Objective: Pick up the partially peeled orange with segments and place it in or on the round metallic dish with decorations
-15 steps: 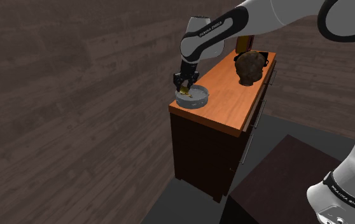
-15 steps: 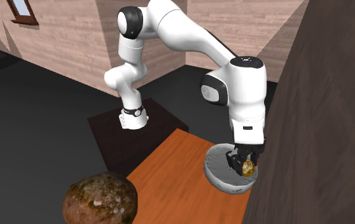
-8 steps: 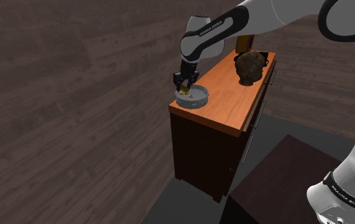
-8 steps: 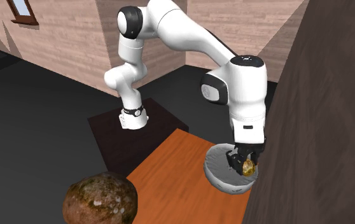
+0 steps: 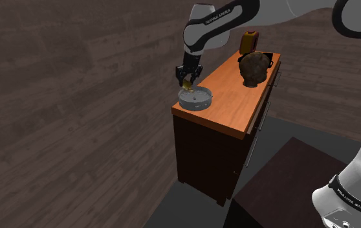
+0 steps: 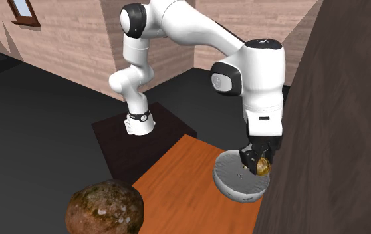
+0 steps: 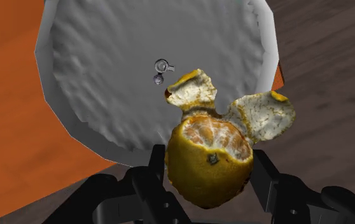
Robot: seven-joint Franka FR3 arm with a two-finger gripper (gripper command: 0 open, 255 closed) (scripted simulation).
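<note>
Black jaws of ours clasp the yellow-orange partially peeled orange (image 7: 211, 156) by its sides, peel flaps curled back from its bared segments. We hold it above the grey round metallic dish (image 7: 106, 76), which lies beneath the jaws on the orange surface (image 7: 4, 95).

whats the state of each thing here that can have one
gripper: shut on the orange, hanging over the dish
orange: partly peeled, segments bared, held clear of the dish
dish: upright on the cabinet top, no orange in it yet
cabinet: shut
</note>
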